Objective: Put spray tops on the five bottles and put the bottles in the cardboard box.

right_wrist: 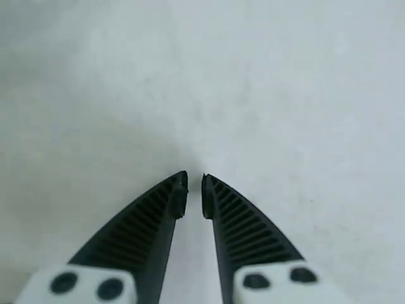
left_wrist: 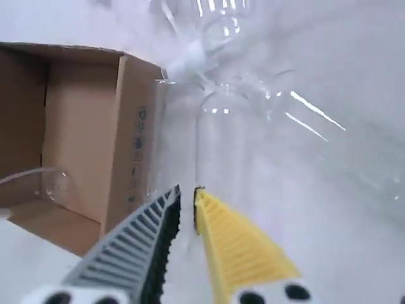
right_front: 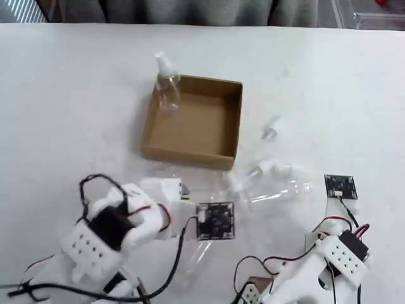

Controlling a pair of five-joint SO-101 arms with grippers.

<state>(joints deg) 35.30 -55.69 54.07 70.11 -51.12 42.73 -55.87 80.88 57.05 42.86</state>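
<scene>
Status: one of five bottles appears complete.

1. Table (right_front: 76, 95): carries all the task items.
2. Box (right_front: 183, 155): sits at table centre, open side up. One capped bottle (right_front: 168, 92) stands at its far-left corner, apparently inside. The rest of the box floor is bare.
3. Left gripper (left_wrist: 188, 193): the fingers are closed to a narrow slit and hold nothing. It sits just off the near side of the box and points at a loose bottle (left_wrist: 221, 139) lying on the table.
4. Right gripper (right_wrist: 193, 187): the fingers are closed to a narrow slit and hold nothing. It hangs over bare table at the near right.
5. Loose bottles (right_front: 278, 190): these lie on their sides just near-right of the box. They are clear against the white table, so the count cannot be confirmed.
6. Spray tops (right_front: 266, 168): small white pieces lie among the loose bottles. Whether any is already fitted cannot be told.

Remaining, as judged: cap and box the other four bottles.

Markings: small dark print (left_wrist: 138, 149) shows on the outer wall of the box. It is too small to read. No labels show on the bottles.
</scene>
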